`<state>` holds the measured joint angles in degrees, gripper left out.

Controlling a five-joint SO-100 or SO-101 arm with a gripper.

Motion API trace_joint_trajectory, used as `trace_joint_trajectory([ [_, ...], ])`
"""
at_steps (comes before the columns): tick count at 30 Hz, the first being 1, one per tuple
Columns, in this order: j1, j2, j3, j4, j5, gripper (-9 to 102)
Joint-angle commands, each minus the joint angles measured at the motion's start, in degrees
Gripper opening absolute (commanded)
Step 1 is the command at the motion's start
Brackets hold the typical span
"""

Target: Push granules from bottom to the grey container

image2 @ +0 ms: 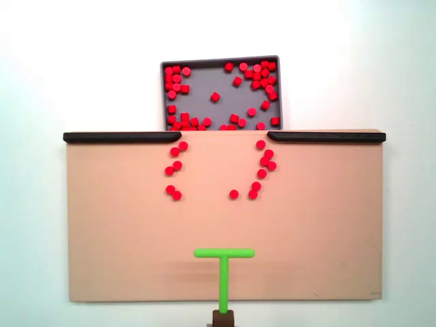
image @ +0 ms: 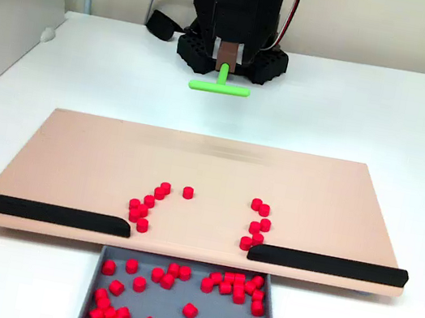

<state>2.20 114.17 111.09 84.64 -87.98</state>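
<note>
Near board's (image2: 122, 231) tray-side edge, between black strips (image2: 122, 137): leftover granules (image2: 176, 167) in two flanking arcs; most already in grey container (image2: 221, 63). Gripper (image2: 222, 319) clamps green pusher (image2: 223, 253) (jaws barely visible). Risk: central push passes between arcs, or jams granules against strips.

Both fixed views are bright and evenly lit, with soft, faint shadows. In one the white bench (image2: 409, 68) is nearly blown out to plain white. The other is slightly soft, the arm (image: 235, 6) at its top dark and short of detail.
</note>
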Motion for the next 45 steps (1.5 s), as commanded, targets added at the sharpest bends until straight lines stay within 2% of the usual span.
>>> trace_joint_trajectory([
  [1,0.62,-2.02,-0.35,-0.44,1.14,1],
  [45,0.26,-1.85,-0.44,-0.44,0.26,1],
])
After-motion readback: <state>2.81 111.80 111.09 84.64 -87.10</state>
